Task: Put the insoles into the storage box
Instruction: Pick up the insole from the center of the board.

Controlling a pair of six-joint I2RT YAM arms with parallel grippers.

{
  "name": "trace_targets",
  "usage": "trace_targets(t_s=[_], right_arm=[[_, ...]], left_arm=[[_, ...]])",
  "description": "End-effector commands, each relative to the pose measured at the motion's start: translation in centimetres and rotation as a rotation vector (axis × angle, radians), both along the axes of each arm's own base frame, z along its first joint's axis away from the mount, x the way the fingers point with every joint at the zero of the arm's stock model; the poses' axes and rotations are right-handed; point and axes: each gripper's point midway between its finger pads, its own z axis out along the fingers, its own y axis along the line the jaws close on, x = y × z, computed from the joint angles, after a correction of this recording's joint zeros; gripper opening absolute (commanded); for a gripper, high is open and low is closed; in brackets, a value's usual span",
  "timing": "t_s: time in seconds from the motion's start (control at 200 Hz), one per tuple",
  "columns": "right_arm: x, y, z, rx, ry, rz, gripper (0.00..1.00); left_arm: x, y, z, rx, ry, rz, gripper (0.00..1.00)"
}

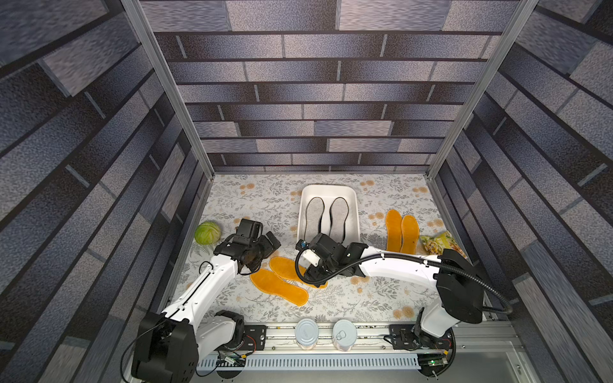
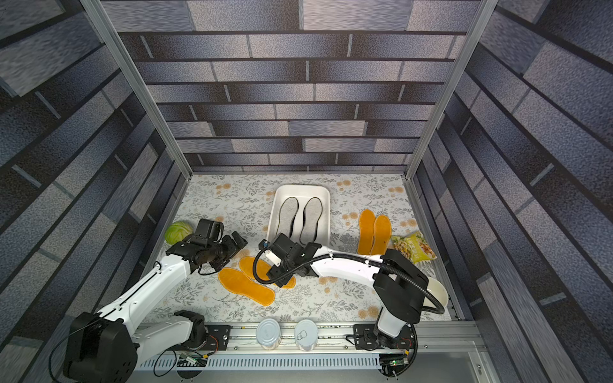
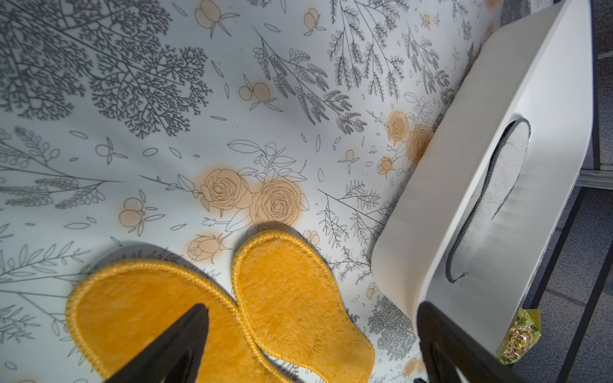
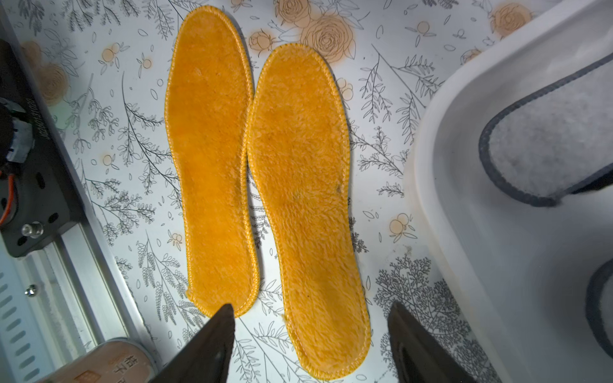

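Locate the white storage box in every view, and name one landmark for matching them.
Top view: storage box near picture centre.
Top view: just left of picture centre.
Left wrist: along the picture's right side, seen from outside its wall.
Right wrist: at the picture's right edge, cropped.
Shared landmark: grey felt insoles lying inside it.

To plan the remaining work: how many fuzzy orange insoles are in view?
4 fuzzy orange insoles. Two touch, front centre: one, one partly under the right arm. Two lie side by side, right of the white rectangular storage box. None seems fully hidden.
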Motion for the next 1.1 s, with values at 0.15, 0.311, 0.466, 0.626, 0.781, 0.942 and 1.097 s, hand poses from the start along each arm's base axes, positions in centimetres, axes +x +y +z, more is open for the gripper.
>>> trace_targets(t_s=[0.15, 0.311, 0.466, 0.626, 0.781, 0.942, 1.097], right_arm=[[-0.6, 1.5, -1.1, -0.015, 0.011, 0.051, 0.73], [-0.6, 1.9, -1.9, -0.034, 0.006, 0.061, 0.72], [-0.4, 2.2, -2.6, -0.043, -0.010, 0.064, 0.72], [-0.1, 2.6, -3.2, -0.048, -0.021, 0.068, 0.71], [0.1, 3.0, -3.9, -0.057, -0.027, 0.071, 0.71], [0.5, 3.2, -4.2, -0.069, -0.038, 0.073, 0.71], [0.9, 3.2, -4.5, -0.084, -0.055, 0.067, 0.71]], left_arm=[[-1.0, 0.7, 0.0, -0.036, 0.005, 0.016, 1.00], [-1.0, 0.9, 0.1, -0.041, 0.003, 0.022, 1.00], [-0.9, 0.9, 0.0, -0.046, 0.004, 0.019, 1.00], [-1.0, 0.9, 0.0, -0.046, 0.005, 0.021, 1.00], [-0.9, 0.9, 0.0, -0.046, 0.005, 0.020, 1.00], [-0.9, 0.9, -0.1, -0.047, 0.004, 0.020, 1.00], [-0.9, 0.9, 0.0, -0.049, 0.004, 0.022, 1.00]])
